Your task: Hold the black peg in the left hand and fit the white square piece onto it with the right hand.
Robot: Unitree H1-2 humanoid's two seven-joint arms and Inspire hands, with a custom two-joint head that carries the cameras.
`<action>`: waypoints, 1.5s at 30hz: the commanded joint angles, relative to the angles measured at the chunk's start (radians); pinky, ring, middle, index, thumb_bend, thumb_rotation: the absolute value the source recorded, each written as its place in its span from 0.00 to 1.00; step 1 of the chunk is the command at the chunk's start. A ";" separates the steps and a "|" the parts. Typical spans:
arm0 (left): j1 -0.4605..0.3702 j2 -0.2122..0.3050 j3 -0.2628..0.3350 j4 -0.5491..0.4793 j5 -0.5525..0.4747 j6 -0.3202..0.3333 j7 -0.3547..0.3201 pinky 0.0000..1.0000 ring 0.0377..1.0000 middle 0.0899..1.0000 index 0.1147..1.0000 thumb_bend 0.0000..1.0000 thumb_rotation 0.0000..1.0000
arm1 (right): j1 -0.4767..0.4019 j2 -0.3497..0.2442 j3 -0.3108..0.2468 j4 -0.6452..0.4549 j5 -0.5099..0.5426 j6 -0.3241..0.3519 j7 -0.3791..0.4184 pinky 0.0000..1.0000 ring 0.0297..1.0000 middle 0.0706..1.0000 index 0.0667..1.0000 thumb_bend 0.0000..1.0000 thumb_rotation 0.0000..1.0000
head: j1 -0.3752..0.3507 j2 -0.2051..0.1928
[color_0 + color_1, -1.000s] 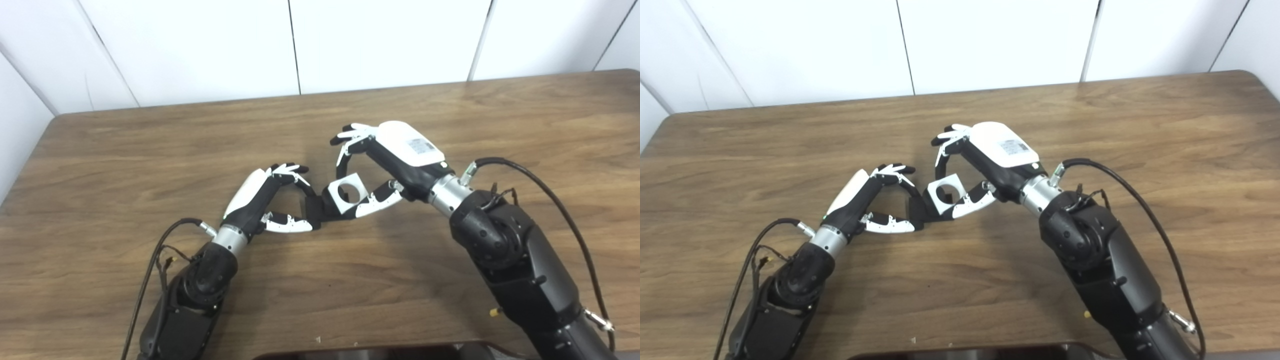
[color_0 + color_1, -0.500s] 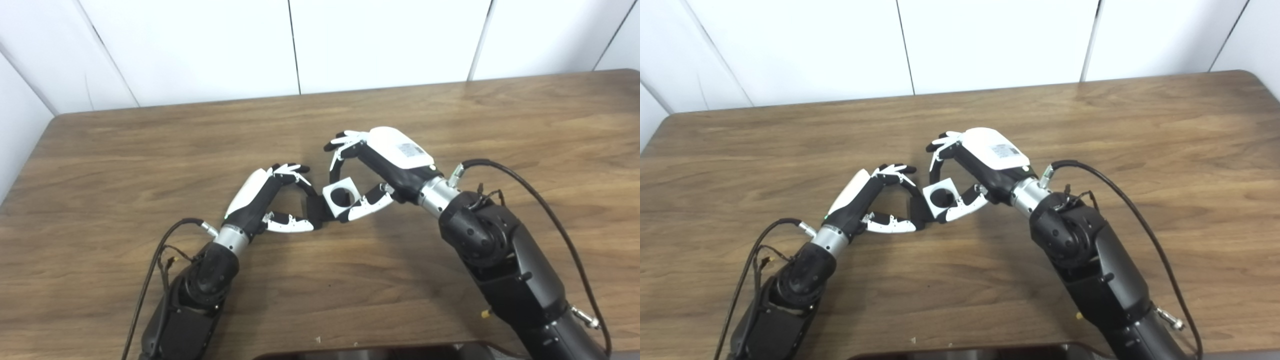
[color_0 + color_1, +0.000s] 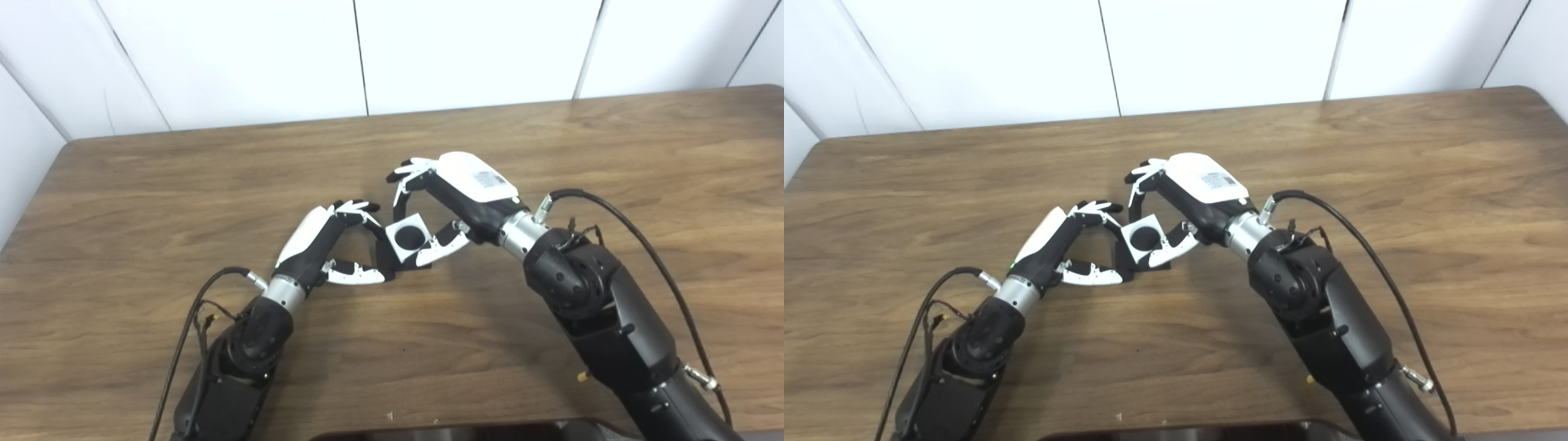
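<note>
Left hand (image 3: 324, 242) grips the black peg (image 3: 384, 260) between its thumb below and curled fingers (image 3: 358, 211) above, just over the wooden table (image 3: 153, 184) near its middle. Only a dark stub of the peg shows past the fingertips, so its full length is hard to judge; what shows stands upright on a square black base, pointing up toward the camera. The left palm's white back faces up and left, and the forearm comes in low from the bottom left, wrist angled up toward the centre.

Right hand (image 3: 456, 196) is closed on the white square piece (image 3: 407, 236), pinched at its upper edge by the bent fingers (image 3: 407, 177) and at its lower right by the thumb. The piece is turned like a diamond, one corner up, its flat face toward the camera and tilted slightly back. Its round hole looks filled with black, lined up with the peg's end; the piece touches or overlaps the peg, but how far it is seated cannot be told. The right hand's white back faces up, wrist bent down from a forearm that enters from the bottom right and rises steeply, with a black cable (image 3: 618, 211) looping beside it.
</note>
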 commanded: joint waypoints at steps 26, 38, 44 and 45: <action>0.022 0.004 -0.032 0.014 -0.003 0.053 -0.062 1.00 0.96 0.87 0.42 0.52 0.08 | -0.057 -0.063 0.019 -0.047 -0.043 0.128 0.176 0.90 0.97 0.98 0.94 1.00 0.47 | 0.003 0.004; 0.024 0.003 -0.033 0.009 0.001 0.060 -0.062 1.00 0.96 0.87 0.42 0.52 0.08 | -0.040 -0.067 -0.010 -0.053 -0.022 0.116 0.146 0.89 0.97 0.98 0.94 1.00 0.47 | 0.001 0.007; 0.023 0.002 -0.031 0.010 0.000 0.062 -0.060 1.00 0.96 0.87 0.42 0.52 0.08 | -0.007 -0.060 -0.069 -0.069 0.015 0.096 0.065 0.84 0.91 0.91 0.86 0.76 0.34 | 0.000 0.007; 0.023 0.003 -0.031 0.010 0.001 0.062 -0.060 1.00 0.96 0.87 0.42 0.52 0.08 | -0.003 -0.061 -0.075 -0.071 0.018 0.097 0.057 0.84 0.90 0.91 0.85 0.73 0.33 | 0.000 0.007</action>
